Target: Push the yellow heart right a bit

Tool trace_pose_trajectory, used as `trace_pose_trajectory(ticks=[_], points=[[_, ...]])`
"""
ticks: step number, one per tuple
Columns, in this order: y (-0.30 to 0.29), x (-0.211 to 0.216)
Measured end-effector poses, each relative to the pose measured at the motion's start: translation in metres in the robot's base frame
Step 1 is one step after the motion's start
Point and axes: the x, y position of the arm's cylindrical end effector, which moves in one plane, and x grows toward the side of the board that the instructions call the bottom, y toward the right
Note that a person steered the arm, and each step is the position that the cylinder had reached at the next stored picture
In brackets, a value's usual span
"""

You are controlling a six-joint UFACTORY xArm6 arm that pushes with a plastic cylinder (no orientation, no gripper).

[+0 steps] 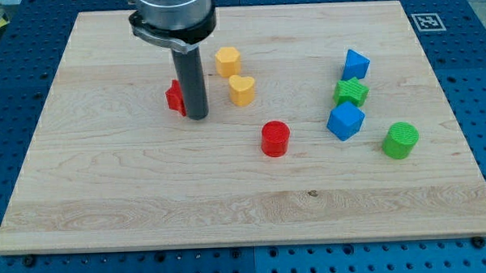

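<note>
Wooden board (245,193) lies on a blue perforated table. My tip (197,117) stands on it, touching nothing I can see, just right of a red block (174,97), partly hidden. To the right of my tip sits the yellow heart (241,89), smooth, lobes toward the far side. Behind it is a yellow hexagonal block (227,61). A black-and-white marker (426,21) is at the far right corner. My rod is upright.

Left of yellow heart (241,89): my tip (197,116) — bare table (106,174) between them.
Right of heart: open run to the blue block (355,64) and green star (351,91).
Just above: yellow hexagon block (227,62).
Below-right: red cylinder (275,138) — apart.
Behind rod: red block (174,97), partly hidden.
</note>
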Motion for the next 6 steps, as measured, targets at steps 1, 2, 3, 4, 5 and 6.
trace_pose_trajectory(ticks=[1,2,3,4,5,6], points=[[0.023,-0.028],[0.030,-0.034],[0.047,-0.034],[0.063,-0.034],[0.063,-0.029],[0.063,0.001]])
